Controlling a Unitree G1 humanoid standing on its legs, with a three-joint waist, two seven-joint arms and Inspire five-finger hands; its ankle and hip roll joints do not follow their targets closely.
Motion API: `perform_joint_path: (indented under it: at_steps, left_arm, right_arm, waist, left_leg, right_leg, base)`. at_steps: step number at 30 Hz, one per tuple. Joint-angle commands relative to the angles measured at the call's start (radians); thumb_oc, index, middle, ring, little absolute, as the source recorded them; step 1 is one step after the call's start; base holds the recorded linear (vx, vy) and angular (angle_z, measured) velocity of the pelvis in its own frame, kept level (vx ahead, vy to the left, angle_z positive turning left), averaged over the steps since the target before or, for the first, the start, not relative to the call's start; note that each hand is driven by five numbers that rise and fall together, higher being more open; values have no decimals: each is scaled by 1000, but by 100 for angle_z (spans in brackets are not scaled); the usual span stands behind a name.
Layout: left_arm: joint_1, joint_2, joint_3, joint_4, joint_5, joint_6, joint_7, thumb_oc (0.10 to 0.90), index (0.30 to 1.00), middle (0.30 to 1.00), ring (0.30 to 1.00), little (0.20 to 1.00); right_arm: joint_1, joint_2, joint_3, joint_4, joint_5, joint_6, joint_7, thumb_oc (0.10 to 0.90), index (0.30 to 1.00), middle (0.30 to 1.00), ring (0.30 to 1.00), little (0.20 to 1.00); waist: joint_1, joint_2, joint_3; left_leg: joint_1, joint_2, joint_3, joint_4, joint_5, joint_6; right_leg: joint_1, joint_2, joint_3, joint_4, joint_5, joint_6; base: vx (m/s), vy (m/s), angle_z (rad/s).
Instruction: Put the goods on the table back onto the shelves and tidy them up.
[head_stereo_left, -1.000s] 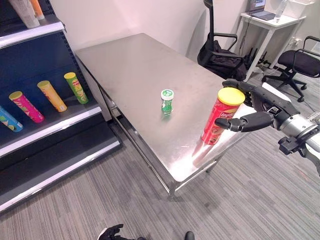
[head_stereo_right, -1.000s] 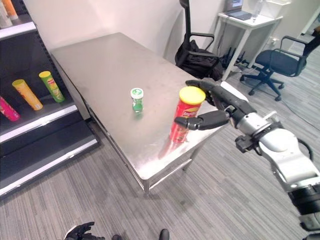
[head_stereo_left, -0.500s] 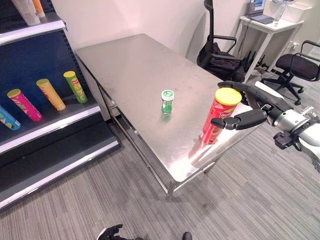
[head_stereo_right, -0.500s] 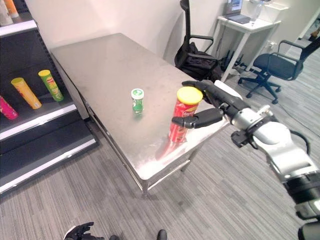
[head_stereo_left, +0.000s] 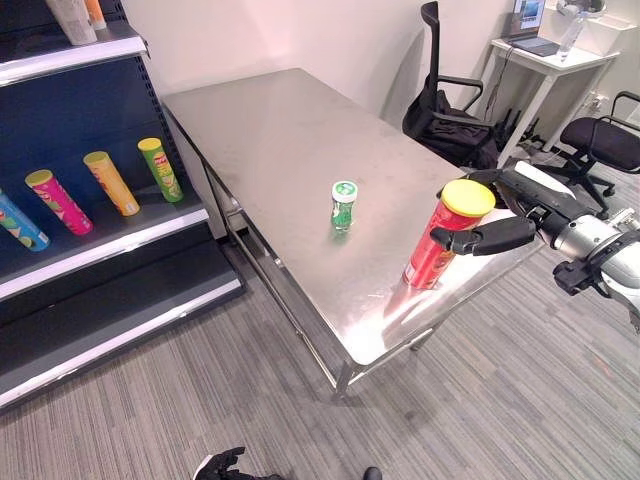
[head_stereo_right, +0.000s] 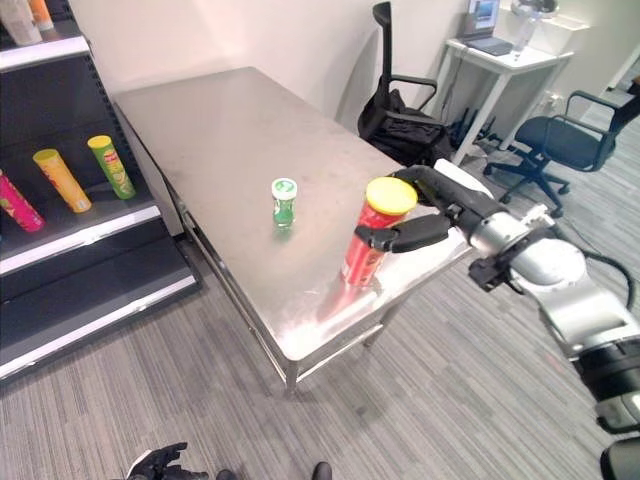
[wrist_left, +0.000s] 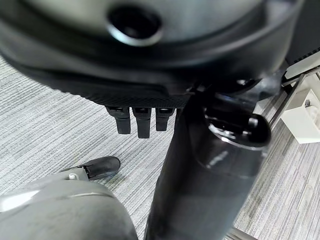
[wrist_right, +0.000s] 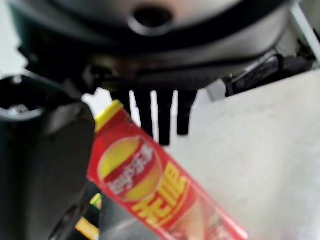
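Observation:
A tall red chip can with a yellow lid (head_stereo_left: 440, 240) stands upright near the steel table's (head_stereo_left: 270, 130) right front corner. My right hand (head_stereo_left: 500, 236) is open around its upper part, thumb in front of it and straight fingers (wrist_right: 165, 117) behind it. The right wrist view shows the red can (wrist_right: 150, 185) between thumb and fingers. A small green can (head_stereo_left: 343, 205) stands mid-table, well clear of the hand. My left hand (head_stereo_left: 225, 463) hangs low over the floor, relaxed, holding nothing.
The shelf unit (head_stereo_left: 100, 250) at the left holds standing green (head_stereo_left: 160, 170), orange (head_stereo_left: 110, 183), pink (head_stereo_left: 55, 200) and blue (head_stereo_left: 20, 225) cans. A black chair (head_stereo_left: 450, 110), a white desk (head_stereo_left: 545, 50) and another chair (head_stereo_left: 600, 140) stand behind the table's right side.
The camera has shifted slightly, so the whole scene sits a little to the right. My right hand has closed in on the red can's top; the can still stands on the table.

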Motion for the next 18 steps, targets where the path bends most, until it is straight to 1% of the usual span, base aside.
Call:
perform_joint_path:
  at_steps: [1,6,7,8,9,10,11,12,13,14,15,16,17,18]
  left_arm:
    - [-18,59,-40,47,27,-21,19,800,900,900,900,900]
    - [-14,60,-29,34,30,-25,21,800,900,900,900,900]
    - [-11,59,-18,30,31,-26,22,800,900,900,900,900]
    - [-11,61,-12,24,29,-27,23,800,900,900,900,900]
    - [-7,65,2,14,27,-28,30,800,900,900,900,900]
    - [-7,67,9,12,23,-27,31,800,900,900,900,900]
    - [-2,70,33,4,12,-26,40,800,900,900,900,900]
    - [-1,71,39,0,9,-25,44,800,900,900,900,900]
    - [5,75,52,-17,-10,-24,51,800,900,900,900,900]
    - [6,80,56,-37,-27,-23,56,800,900,900,900,900]
    - [4,85,59,-78,-63,-24,63,800,900,900,900,900]
    - [-6,87,57,-94,-85,-24,67,800,900,900,900,900]
    - [-8,88,55,-102,-85,-27,68,800,900,900,900,900]
    - [-11,93,49,-114,-78,-30,64,800,900,900,900,900]
  right_arm:
    - [-84,-33,19,-2,-13,-51,-29,400,300,300,300,300]
    - [-2,-25,-98,-32,-64,-67,-77,400,300,300,300,300]
    - [45,-13,-171,-57,-88,-75,-103,400,300,300,300,300]
    - [75,-1,-220,-70,-113,-82,-128,400,300,300,300,300]
    - [117,16,-300,-86,-143,-86,-172,400,300,300,300,300]
    - [145,42,-364,-103,-175,-93,-208,400,300,300,300,300]
    - [180,88,-460,-134,-238,-103,-286,400,300,300,300,300]
    - [190,100,-486,-147,-256,-104,-305,400,300,300,300,300]
    - [209,134,-561,-187,-280,-114,-365,400,300,300,300,300]
    - [214,154,-595,-212,-280,-121,-392,400,300,300,300,300]
    - [217,165,-640,-246,-271,-134,-422,400,300,300,300,300]
    - [215,175,-668,-271,-260,-141,-440,400,300,300,300,300]
    - [214,179,-682,-281,-257,-146,-447,400,300,300,300,300]
    - [215,183,-698,-285,-253,-149,-457,400,300,300,300,300]
  waist:
    - [28,-62,-24]
    - [21,-58,-23]
    - [15,-54,-23]
    - [17,-54,-23]
    - [13,-49,-23]
    - [16,-47,-22]
    - [17,-40,-21]
    - [18,-38,-20]
    - [23,-35,-13]
    - [27,-35,-5]
    - [33,-42,25]
    - [33,-47,47]
    - [32,-49,53]
    - [31,-54,57]
  left_leg:
    - [19,38,57,5,-47,-63]
    - [24,41,59,5,-49,-62]
    - [25,44,58,5,-51,-62]
    - [26,46,56,5,-51,-61]
    - [26,49,54,5,-52,-61]
    - [27,52,52,5,-51,-61]
    - [29,60,49,5,-50,-61]
    - [30,62,46,5,-50,-62]
    - [24,73,35,5,-42,-65]
    - [10,82,19,12,-34,-70]
    - [-44,80,-9,60,-32,-71]
    - [-110,75,-29,138,-48,-74]
    - [-135,80,-37,163,-50,-81]
    - [-149,108,-44,185,-49,-95]
  right_leg:
    - [59,-55,3,7,-88,79]
    - [61,-53,6,7,-90,77]
    - [61,-52,7,7,-92,76]
    - [61,-51,9,7,-93,74]
    - [60,-48,11,7,-95,72]
    - [61,-45,13,7,-98,70]
    - [62,-36,15,7,-108,64]
    - [63,-31,16,7,-111,62]
    - [60,-17,19,7,-123,54]
    - [54,-7,20,7,-129,48]
    - [41,-3,17,7,-133,39]
    - [33,-9,-2,7,-131,34]
    - [30,-11,-11,7,-129,34]
    - [33,-18,-21,7,-127,38]
  base:
    - [0,0,0]
    - [2,-12,2]
    - [19,-48,6]
    - [31,-65,10]
    - [33,-66,10]
    - [41,-112,8]
    - [32,-111,2]
    - [32,-166,2]
    - [-7,-158,6]
    - [-116,-196,18]
    - [-227,-122,35]
    - [-244,-60,87]
    - [-157,85,130]
    - [-62,283,139]
